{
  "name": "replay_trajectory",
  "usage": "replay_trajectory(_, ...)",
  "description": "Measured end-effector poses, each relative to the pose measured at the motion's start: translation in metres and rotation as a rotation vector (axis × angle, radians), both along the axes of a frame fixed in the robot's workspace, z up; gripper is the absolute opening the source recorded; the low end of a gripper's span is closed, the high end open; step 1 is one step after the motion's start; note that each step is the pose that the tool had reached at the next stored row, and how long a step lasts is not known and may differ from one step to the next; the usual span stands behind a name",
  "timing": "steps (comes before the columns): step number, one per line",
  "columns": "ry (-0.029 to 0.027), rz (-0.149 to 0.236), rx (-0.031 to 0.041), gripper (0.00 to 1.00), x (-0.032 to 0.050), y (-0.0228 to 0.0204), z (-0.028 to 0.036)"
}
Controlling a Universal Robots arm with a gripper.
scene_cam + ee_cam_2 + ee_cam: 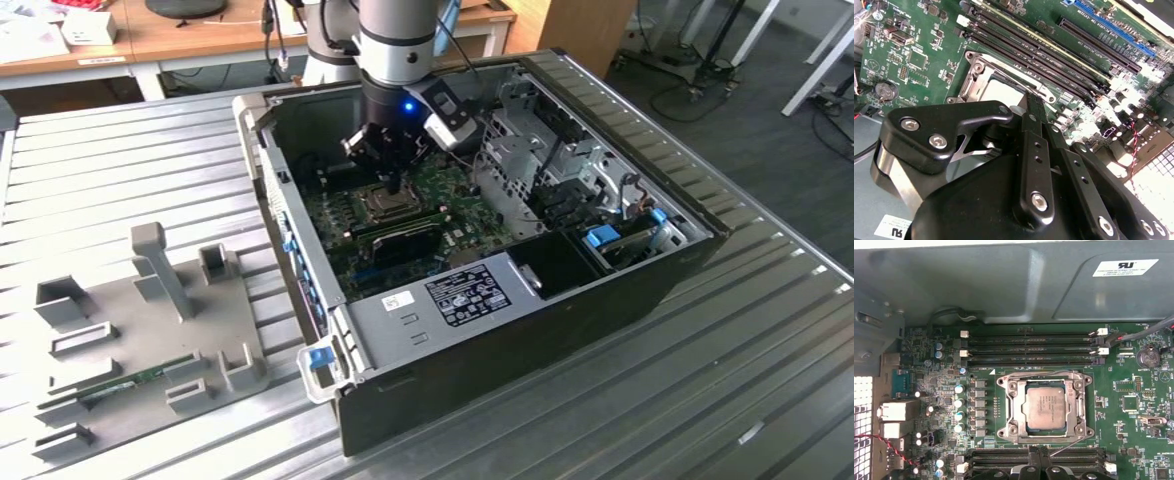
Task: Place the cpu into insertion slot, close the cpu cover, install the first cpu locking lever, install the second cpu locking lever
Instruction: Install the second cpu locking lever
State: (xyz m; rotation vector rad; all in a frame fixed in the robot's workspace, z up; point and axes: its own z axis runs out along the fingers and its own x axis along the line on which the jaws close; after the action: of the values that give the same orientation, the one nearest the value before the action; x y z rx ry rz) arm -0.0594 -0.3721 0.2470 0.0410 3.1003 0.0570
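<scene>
Hovering beside the socket, we see the hand (1036, 460) with fingers together and empty; the cpu (1046, 408) sits under the closed cpu cover (1014, 390).

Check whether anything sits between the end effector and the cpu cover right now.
Nothing visible does. The end effector hangs just above the socket, and the cpu cover lies flat around the cpu.
</scene>
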Motion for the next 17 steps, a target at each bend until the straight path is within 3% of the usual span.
replay_trajectory(17,0.0001,0.000,-0.0003,0.11,-0.0078,-0.0007,-0.0121)
